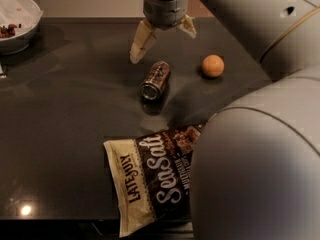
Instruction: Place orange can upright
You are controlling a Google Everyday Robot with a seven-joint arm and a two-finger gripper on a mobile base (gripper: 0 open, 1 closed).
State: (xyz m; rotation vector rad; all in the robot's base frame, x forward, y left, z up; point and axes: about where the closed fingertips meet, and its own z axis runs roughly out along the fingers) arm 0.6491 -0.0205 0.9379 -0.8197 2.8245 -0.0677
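The orange can (155, 80) lies on its side near the middle of the dark table (70, 114), its silver end facing the camera. My gripper (163, 43) hangs above and just behind the can, open and empty. Its left cream finger (141, 42) points down to the left of the can's far end. The right finger (188, 26) is shorter in view. The fingers do not touch the can.
An orange ball (213, 66) sits to the right of the can. A brown-and-cream chip bag (155, 180) lies flat near the front edge. A white bowl (17, 21) stands at the back left corner. My grey arm (260, 149) fills the right side.
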